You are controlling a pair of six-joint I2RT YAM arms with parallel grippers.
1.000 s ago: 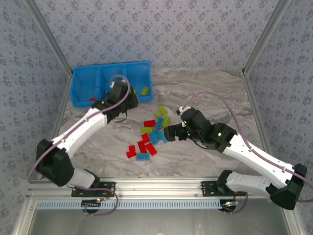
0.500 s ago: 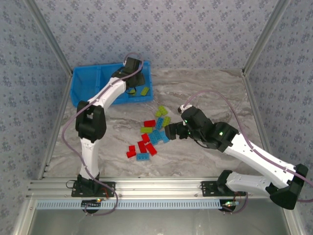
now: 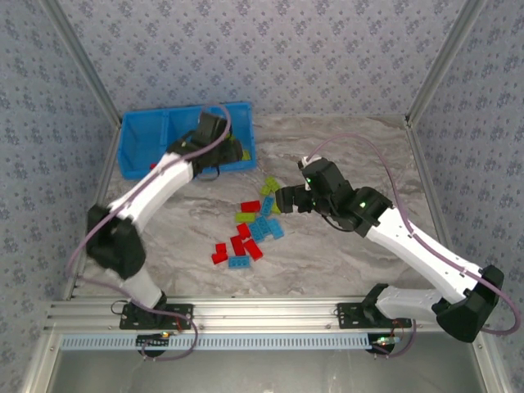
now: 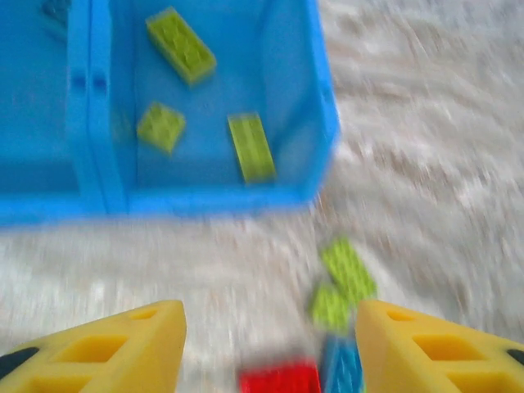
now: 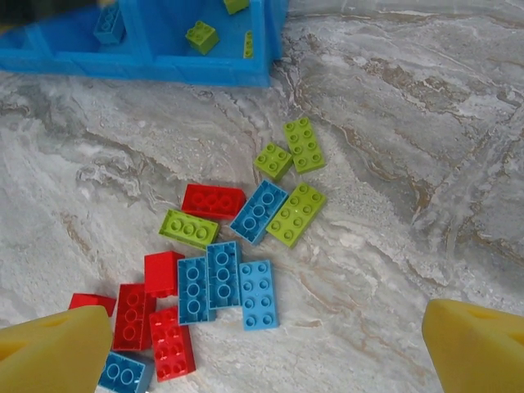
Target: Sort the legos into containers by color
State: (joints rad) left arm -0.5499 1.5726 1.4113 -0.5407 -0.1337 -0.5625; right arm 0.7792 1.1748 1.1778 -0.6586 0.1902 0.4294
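Here a grey marbled desk (image 3: 352,155) sits boxed in by walls (image 3: 311,49) papered in a small blue-grey pattern, with aluminium frame posts (image 3: 442,61) at the corners. A bright blue bin tray (image 3: 164,110) lies in the far left corner of the desk. Three lime green legos (image 4: 250,146) rest in its right compartment and a light blue brick (image 5: 108,24) in the middle one. The loose legos (image 3: 250,229), red, light blue and lime green, are scattered mid-desk, several touching. A second ago the left arm lay low and stretched toward the tray's near wall. Half a second ago it reared up with its elbow high over the left side. Now it has leaned back down to the left, and its jaws have parted since then. The right arm has shifted its gripper from the blue bricks toward the far green ones. The left gripper (image 4: 268,336) hangs above the tray's near right corner, fingers apart with nothing between them. The right arm reaches in from the near right corner, elbow bent. The right gripper (image 5: 262,344) hovers over the pile, spread wide and empty.
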